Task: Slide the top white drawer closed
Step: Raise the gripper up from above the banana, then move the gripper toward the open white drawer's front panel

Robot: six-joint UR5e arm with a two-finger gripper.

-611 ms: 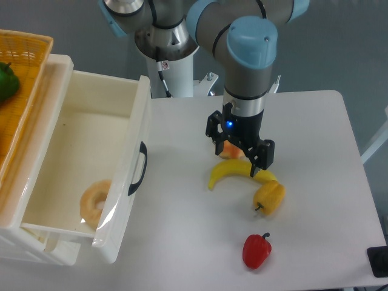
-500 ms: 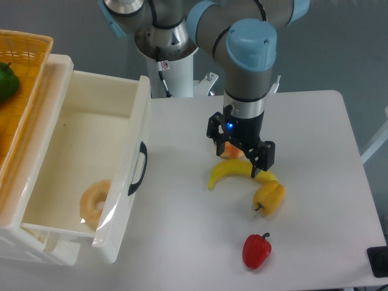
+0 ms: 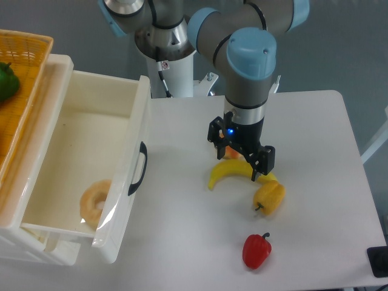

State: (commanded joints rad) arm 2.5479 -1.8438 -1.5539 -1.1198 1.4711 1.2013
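White table (image 3: 182,242): we see the gripper (image 3: 239,159) slightly lower than 0.6 s ago, fingers spread, empty, over the banana (image 3: 230,171). At the left edge the top white drawer (image 3: 91,170) remains pulled out, handle facing right, long axis up-down

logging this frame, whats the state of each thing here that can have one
top white drawer: pulled fully open, a doughnut inside
gripper: open, empty, hanging over the banana
banana: lying flat on the table
yellow pepper: on its side
red pepper: on its side
orange basket: holding a green pepper
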